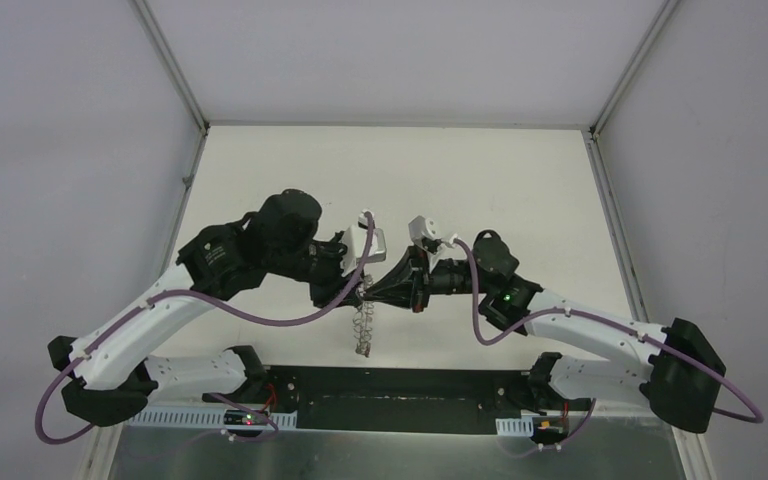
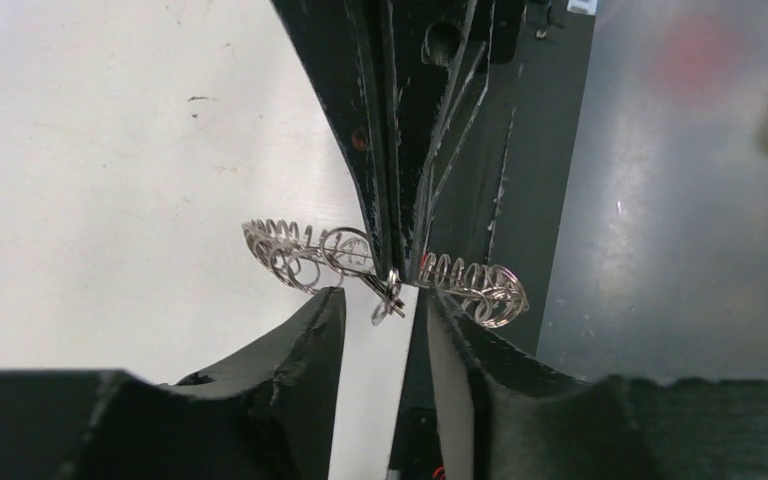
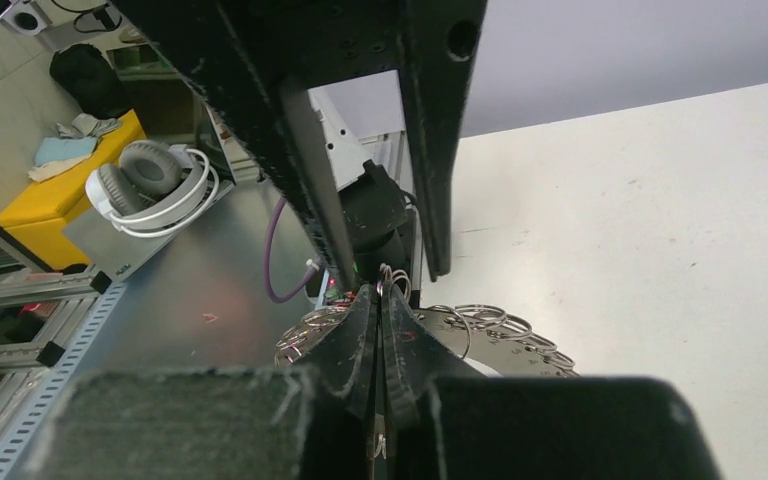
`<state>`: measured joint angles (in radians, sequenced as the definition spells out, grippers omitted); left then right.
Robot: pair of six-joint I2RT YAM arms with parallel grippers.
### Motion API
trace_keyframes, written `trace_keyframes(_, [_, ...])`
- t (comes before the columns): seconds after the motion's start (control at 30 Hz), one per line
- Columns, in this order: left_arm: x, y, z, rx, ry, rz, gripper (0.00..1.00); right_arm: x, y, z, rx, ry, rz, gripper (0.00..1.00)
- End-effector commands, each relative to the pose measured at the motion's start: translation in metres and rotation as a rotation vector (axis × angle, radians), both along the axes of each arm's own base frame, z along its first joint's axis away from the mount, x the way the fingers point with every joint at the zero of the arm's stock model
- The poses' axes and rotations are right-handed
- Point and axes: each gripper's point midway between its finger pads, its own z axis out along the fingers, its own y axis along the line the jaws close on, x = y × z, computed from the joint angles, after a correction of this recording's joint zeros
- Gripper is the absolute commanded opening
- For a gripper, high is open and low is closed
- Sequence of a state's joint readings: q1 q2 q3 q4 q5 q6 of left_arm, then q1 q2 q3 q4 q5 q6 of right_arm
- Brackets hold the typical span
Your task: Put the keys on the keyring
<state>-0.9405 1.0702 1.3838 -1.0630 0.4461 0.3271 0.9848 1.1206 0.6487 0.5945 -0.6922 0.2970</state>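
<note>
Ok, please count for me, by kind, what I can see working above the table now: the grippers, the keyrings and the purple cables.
Grippers: 2, the left gripper and the right gripper
Keyring: 1
Purple cables: 2
Total: 5

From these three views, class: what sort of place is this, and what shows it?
Probably a robotics lab cell: a white table boxed in by plain panels, two arms bolted at its near edge, headphones lying beyond it.
</note>
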Motion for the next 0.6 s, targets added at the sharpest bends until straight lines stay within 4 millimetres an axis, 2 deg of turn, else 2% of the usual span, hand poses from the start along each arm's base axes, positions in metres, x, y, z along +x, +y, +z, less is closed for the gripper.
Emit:
trace_keyframes(0.0, [0.001, -0.004, 0.024, -0.159, -0.045, 0.053, 0.4, 0.001, -0.013, 0.046, 0.141, -0.106, -0.065, 0.0])
trace_keyframes(0.17, [0.001, -0.007, 0.038, -0.336, -0.064, 0.116, 0.5, -0.001, -0.024, 0.053, 0.187, -0.151, -0.098, 0.0])
trace_keyframes(0.37, [0.002, -0.01, 0.054, -0.533, -0.101, 0.152, 0.5, -0.004, -0.033, 0.067, 0.261, -0.17, -0.116, 0.0])
trace_keyframes(0.57, [-0.002, -0.024, 0.068, -0.671, -0.1, 0.1, 0.5, -0.009, -0.034, 0.073, 0.3, -0.185, -0.09, 0.0])
